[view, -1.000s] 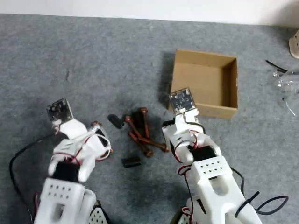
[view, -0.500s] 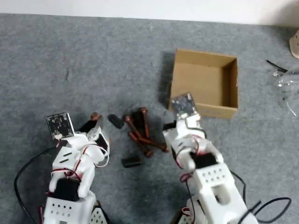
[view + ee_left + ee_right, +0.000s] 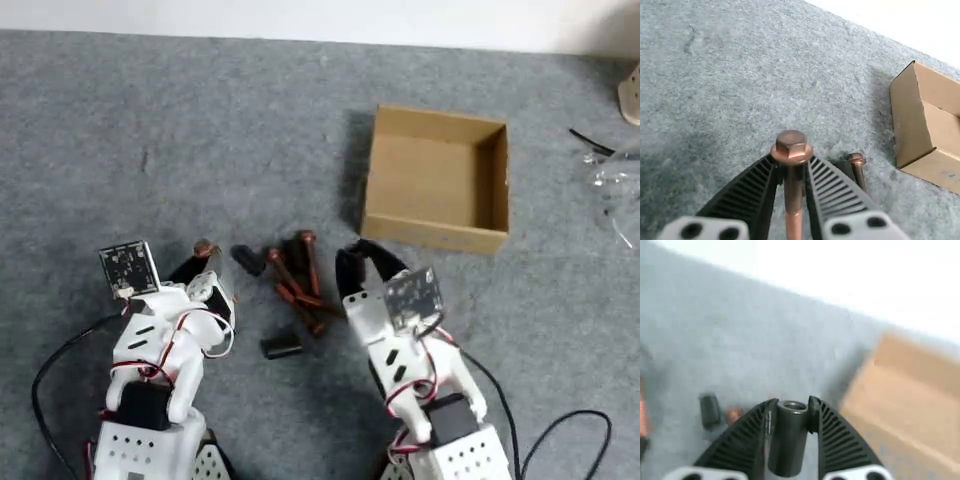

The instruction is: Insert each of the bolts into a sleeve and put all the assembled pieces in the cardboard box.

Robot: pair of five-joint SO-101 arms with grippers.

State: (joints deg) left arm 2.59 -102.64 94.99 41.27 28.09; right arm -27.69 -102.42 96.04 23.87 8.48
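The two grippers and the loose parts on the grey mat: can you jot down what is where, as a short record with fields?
Left gripper: shut on a copper bolt, its head at the fingertips
Right gripper: shut on a black sleeve, its open end at the fingertips
Loose bolts: heaped between the two grippers
Loose sleeves: one in the heap, one to the left of it, one in front of it
Cardboard box: open-topped, beyond the right gripper

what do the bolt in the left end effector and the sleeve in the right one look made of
The bolt: probably copper-plated metal; reddish sheen, crisp hex head. The sleeve: dark tube with a glinting rim; metal or plastic, unclear.
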